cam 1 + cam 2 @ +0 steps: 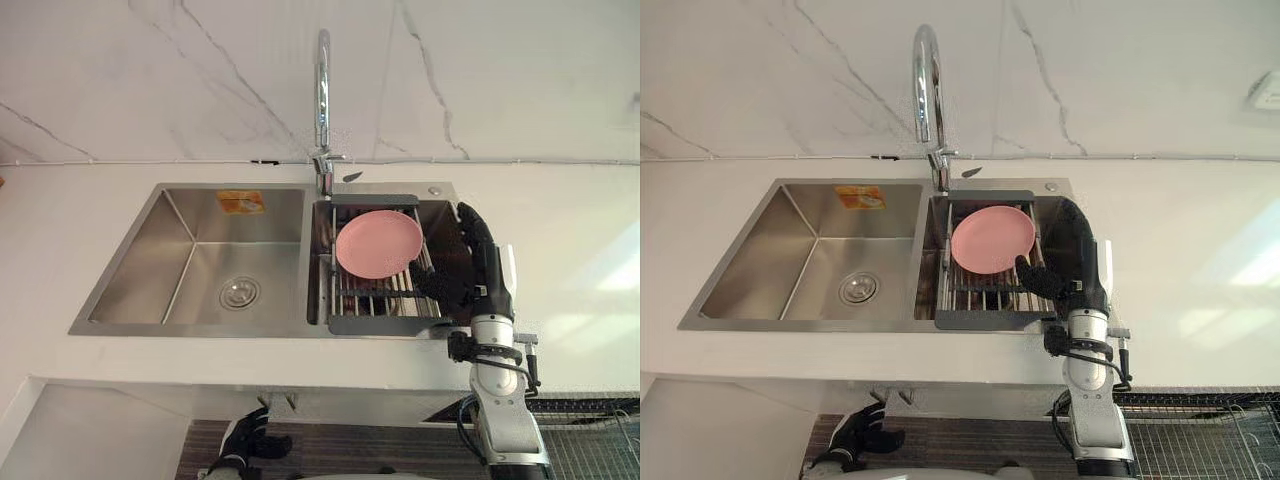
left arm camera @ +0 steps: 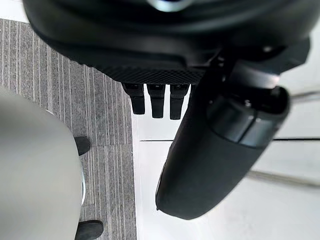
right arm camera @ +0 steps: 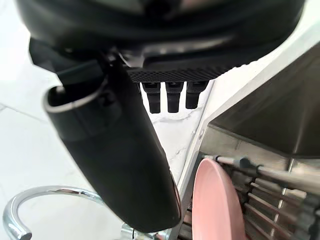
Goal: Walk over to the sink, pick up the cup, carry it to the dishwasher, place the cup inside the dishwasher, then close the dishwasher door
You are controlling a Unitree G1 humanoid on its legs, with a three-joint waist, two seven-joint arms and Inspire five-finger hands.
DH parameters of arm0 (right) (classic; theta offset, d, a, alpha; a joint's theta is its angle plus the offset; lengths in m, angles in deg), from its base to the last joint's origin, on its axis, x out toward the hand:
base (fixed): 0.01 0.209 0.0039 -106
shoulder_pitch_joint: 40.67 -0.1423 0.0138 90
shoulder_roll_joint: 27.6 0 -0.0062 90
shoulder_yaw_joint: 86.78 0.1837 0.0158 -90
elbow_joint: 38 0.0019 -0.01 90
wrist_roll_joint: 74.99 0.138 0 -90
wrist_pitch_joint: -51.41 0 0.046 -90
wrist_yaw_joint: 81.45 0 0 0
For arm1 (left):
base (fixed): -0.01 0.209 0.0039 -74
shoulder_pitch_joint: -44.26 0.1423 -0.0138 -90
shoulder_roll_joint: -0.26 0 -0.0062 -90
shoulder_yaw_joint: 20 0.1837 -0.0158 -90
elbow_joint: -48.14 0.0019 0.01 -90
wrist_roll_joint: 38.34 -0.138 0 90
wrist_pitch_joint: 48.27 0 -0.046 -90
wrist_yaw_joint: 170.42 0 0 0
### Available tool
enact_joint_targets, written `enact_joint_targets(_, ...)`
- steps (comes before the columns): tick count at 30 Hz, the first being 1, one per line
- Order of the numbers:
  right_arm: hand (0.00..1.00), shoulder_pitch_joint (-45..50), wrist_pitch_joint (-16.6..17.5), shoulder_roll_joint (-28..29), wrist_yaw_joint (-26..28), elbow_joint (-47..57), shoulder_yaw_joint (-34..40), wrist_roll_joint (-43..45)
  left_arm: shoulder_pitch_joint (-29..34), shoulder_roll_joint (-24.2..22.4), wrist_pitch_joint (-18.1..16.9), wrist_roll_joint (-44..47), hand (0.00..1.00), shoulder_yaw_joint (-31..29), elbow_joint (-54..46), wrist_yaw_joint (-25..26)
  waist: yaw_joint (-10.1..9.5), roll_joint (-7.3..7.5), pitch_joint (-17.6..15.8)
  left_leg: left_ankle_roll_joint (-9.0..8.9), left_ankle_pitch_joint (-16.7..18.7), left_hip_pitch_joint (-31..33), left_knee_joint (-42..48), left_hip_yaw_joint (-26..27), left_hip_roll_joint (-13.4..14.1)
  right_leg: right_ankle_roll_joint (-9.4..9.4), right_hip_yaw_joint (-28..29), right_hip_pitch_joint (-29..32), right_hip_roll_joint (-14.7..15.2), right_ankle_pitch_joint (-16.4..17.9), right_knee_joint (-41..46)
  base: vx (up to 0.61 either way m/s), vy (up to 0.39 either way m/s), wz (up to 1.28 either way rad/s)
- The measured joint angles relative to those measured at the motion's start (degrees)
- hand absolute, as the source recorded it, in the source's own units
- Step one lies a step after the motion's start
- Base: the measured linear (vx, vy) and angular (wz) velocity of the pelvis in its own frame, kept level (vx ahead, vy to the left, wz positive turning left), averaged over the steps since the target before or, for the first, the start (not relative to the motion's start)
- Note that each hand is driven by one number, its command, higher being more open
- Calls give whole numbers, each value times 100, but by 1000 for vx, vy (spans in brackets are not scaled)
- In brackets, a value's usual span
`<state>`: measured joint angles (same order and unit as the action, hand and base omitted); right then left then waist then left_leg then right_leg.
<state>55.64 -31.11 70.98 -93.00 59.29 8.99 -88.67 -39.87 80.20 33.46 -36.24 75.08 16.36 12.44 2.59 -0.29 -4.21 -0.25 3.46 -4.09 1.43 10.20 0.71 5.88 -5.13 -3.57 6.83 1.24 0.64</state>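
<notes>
My right hand [image 1: 486, 262] is raised over the right rim of the sink [image 1: 130, 280], its fingers straight and open and its thumb [image 3: 115, 150] standing out toward the dish rack [image 1: 380, 322]. A narrow pale strip [image 1: 508, 262] shows along the hand's right side; I cannot tell whether it is the cup. A pink plate [image 1: 378, 243] leans in the rack, just left of the hand, and the pink plate [image 3: 215, 205] shows again in the right wrist view. My left hand [image 1: 250, 437] hangs low below the counter's front edge, open and holding nothing.
A tall chrome faucet [image 1: 322, 90] rises behind the divider between the two basins. The left basin has a drain [image 1: 239, 292]. White counter [image 1: 580, 260] runs to both sides, with a marble wall behind. A wire rack [image 1: 590, 440] shows below the counter at the lower right.
</notes>
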Motion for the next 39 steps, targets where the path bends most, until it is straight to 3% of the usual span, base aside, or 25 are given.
enact_joint_targets(3,90,101,-1,22,-38,0,94,0,-31,7,-23,1,90,-1,14,1,7,2,-94,-44,-171,-67,-231,-26,69,-78,24,-81,-116,-144,-279,-47,-30,-1)
enact_joint_targets(14,90,314,-1,113,-26,-56,16,5,-32,-1,42,41,90,-30,17,101,-9,12,-120,-47,-169,-219,-229,1,108,-77,7,-186,-113,-144,-172,-4,0,0)
enact_joint_targets(22,90,341,-41,62,10,-255,-120,-242,-21,5,25,133,90,-174,-36,133,-84,99,-215,-106,-125,-395,-204,33,140,-80,-118,-317,-90,-94,-7,-91,-17,0)
enact_joint_targets(33,90,107,-39,-1133,173,-327,-227,-912,29,-24,-62,140,90,-259,-163,172,-231,117,-225,-100,-382,-448,-571,67,152,-88,-364,-262,-79,-41,37,-20,-16,9)
enact_joint_targets(39,90,-334,-40,-1436,250,-706,-409,-1150,28,-24,-85,139,90,-258,-191,140,-279,125,-235,-123,-366,-416,-510,78,153,-77,-413,-265,-67,-43,39,41,2,2)
